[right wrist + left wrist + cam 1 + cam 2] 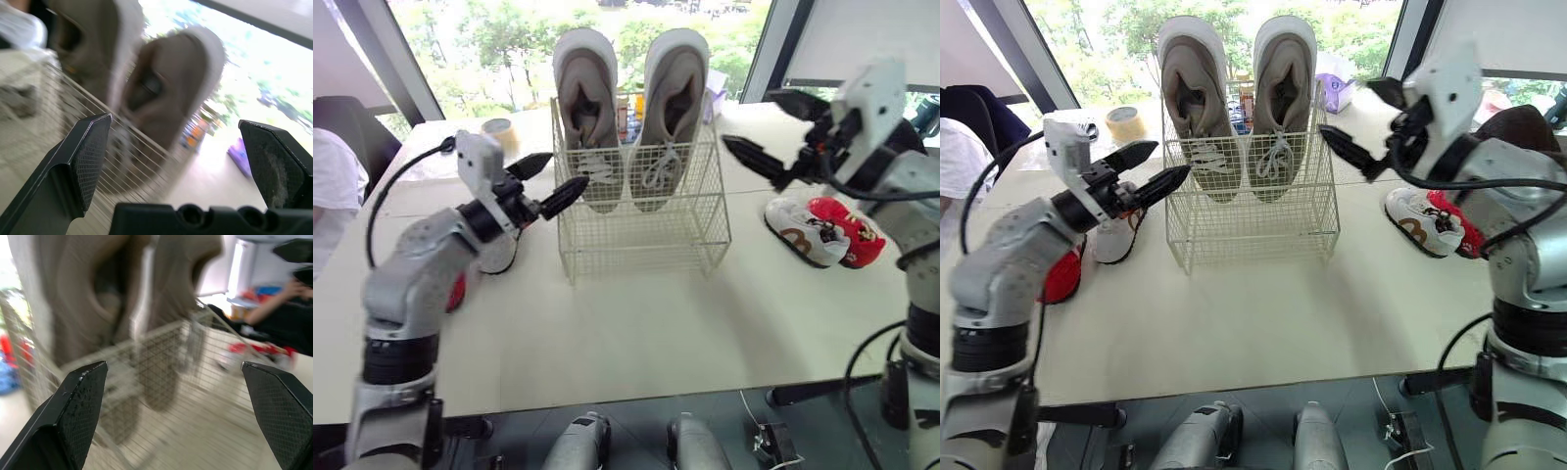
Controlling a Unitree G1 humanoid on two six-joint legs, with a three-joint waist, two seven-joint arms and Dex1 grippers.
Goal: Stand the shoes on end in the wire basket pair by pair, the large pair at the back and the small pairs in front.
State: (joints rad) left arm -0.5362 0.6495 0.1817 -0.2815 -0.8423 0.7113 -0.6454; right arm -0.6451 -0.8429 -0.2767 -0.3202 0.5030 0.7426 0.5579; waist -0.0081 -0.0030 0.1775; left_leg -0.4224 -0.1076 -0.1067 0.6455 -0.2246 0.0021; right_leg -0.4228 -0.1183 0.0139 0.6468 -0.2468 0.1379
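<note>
We see the large pair (588, 98) standing on end at the back of the basket (641, 235). Our left gripper (566, 169) hangs with fingers apart just left of the basket. The right gripper (748, 117) is likewise apart on the basket's right, with small shoes (822, 231) beyond.

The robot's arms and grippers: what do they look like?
The left arm and right arm are grey jointed cylinders with black cables looping beside them. The left gripper and right gripper have white housings and two black pointed fingers with crosshatched inner faces.
</note>
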